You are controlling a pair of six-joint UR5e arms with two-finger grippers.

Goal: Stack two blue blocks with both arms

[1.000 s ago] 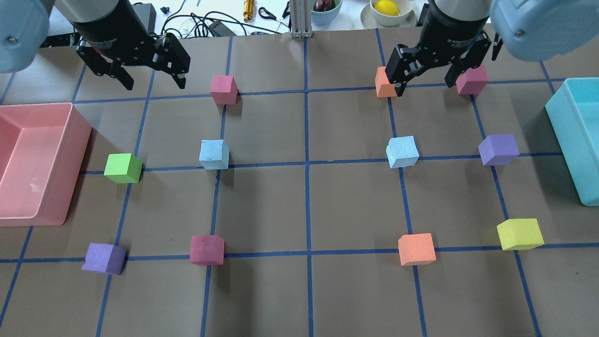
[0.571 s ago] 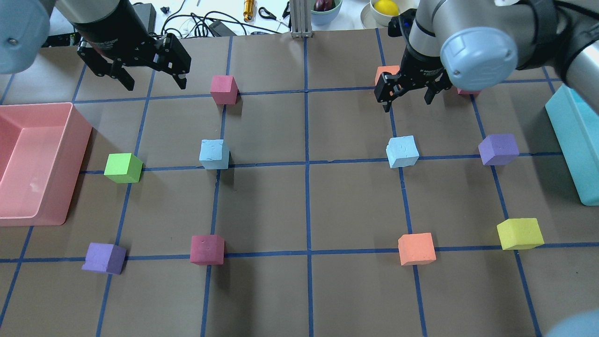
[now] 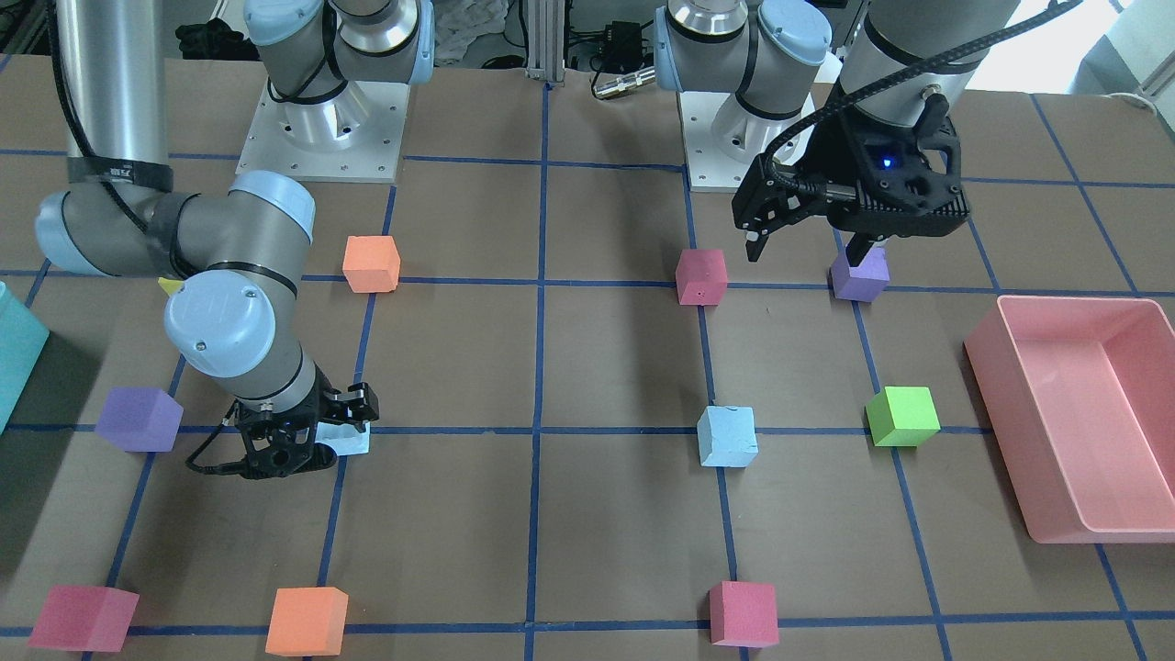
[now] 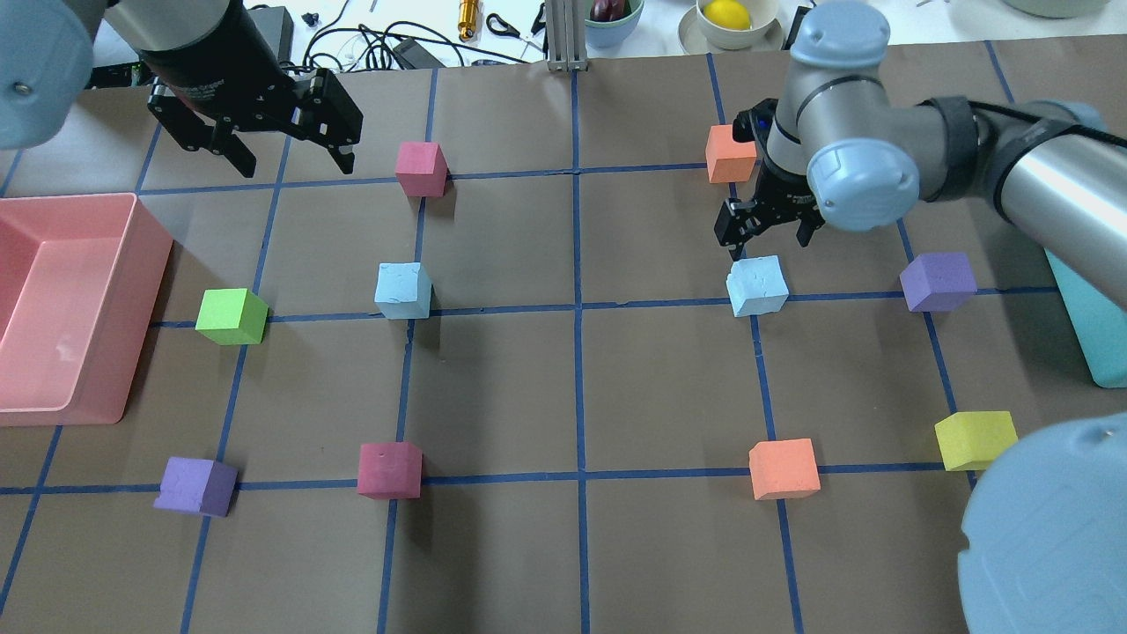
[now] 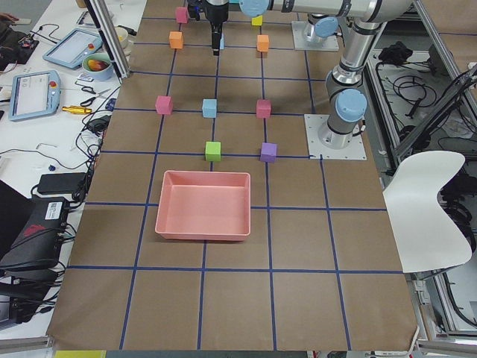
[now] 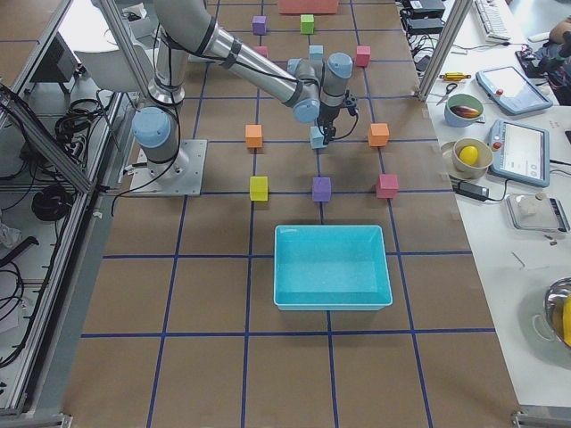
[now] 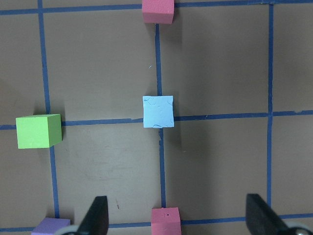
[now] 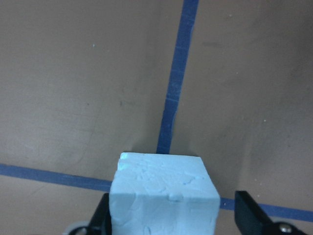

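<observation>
Watching the feeds, I see the right gripper down low over the right-hand blue block. Its fingers are spread apart with the cube between them, one just beside a face and the other with a visible gap. That cube rests on the brown table. The left gripper hangs high above the table, pincer wide apart and holding nothing. The other blue block sits on the same blue tape line, well apart from the first, with a green cube further out on its side.
</observation>
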